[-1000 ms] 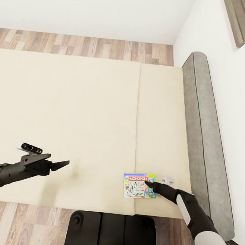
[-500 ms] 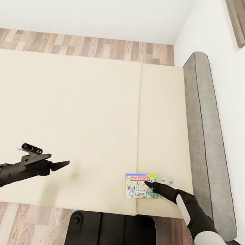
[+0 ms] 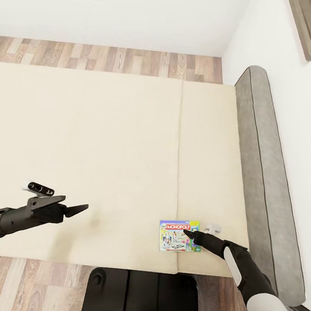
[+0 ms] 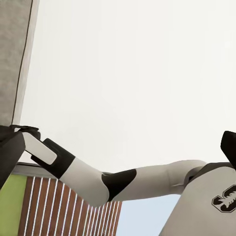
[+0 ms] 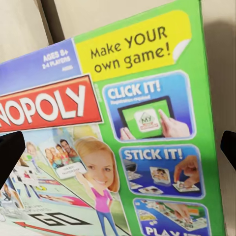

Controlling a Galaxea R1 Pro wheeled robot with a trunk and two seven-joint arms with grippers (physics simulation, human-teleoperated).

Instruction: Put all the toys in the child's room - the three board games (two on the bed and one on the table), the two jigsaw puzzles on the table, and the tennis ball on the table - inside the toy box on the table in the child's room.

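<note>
Monopoly board game flat on the bed, near its front edge, just right of the seam. Right gripper low over the box's right side, fingers spread either side. Best closed squarely across the edge, not the lid face. Left gripper hovering well apart, jaws parted, holding nothing. Grey headboard to the right, clear of the reach.

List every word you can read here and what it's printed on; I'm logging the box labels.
All on the Monopoly box, right wrist view:
"NOPOLY" (logo, start cut off)
"AGES 5+"
"2-4 PLAYERS" (small, unsure)
"Make YOUR own game!"
"CLICK IT!"
"MY" on the pictured tablet
"STICK IT!"
"PLAY" (cut off)
"GO"
Head view: "MONOPOLY"; the rest too small.
Subline under "CLICK IT!": blurred.
</note>
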